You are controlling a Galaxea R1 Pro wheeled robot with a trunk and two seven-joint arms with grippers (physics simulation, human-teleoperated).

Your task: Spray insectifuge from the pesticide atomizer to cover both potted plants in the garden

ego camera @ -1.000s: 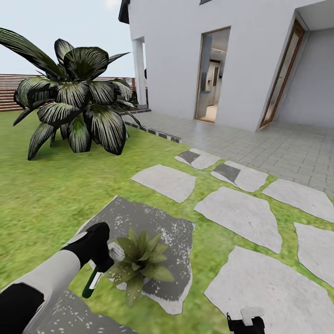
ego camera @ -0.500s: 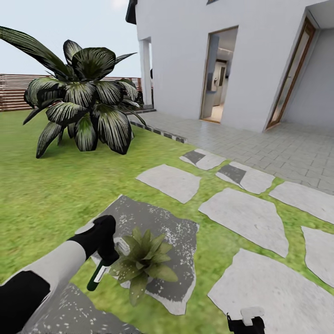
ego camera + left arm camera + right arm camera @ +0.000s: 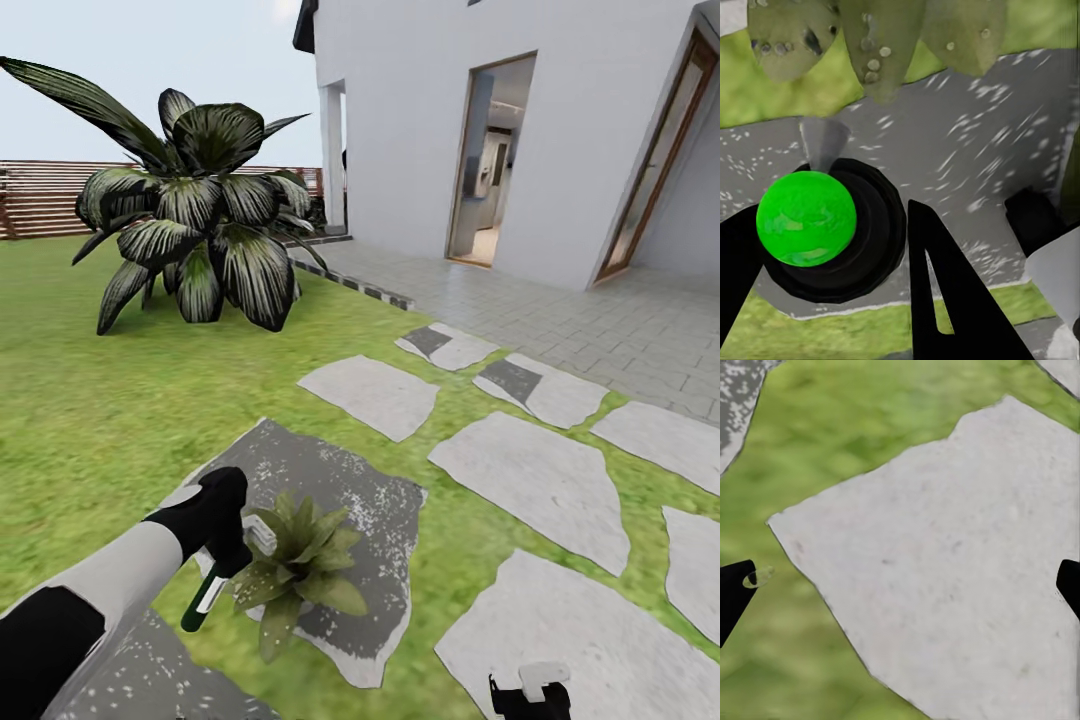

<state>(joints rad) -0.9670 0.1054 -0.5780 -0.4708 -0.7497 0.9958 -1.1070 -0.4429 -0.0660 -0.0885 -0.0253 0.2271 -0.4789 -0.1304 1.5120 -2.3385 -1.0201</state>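
Left gripper (image 3: 222,545) hides pesticide atomizer (image 3: 203,598) upper body; right gripper (image 3: 530,692) cut by frame edge.

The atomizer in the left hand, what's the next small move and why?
Probably keep spraying, sweeping slightly across the potted plant. The left hand holds the pesticide atomizer right beside the leaves, which already carry droplets in the left wrist view, but coverage looks partial.

Left gripper (image 3: 228,545) clamped shut, arm extended; right gripper (image 3: 900,585) seemingly spread wide.
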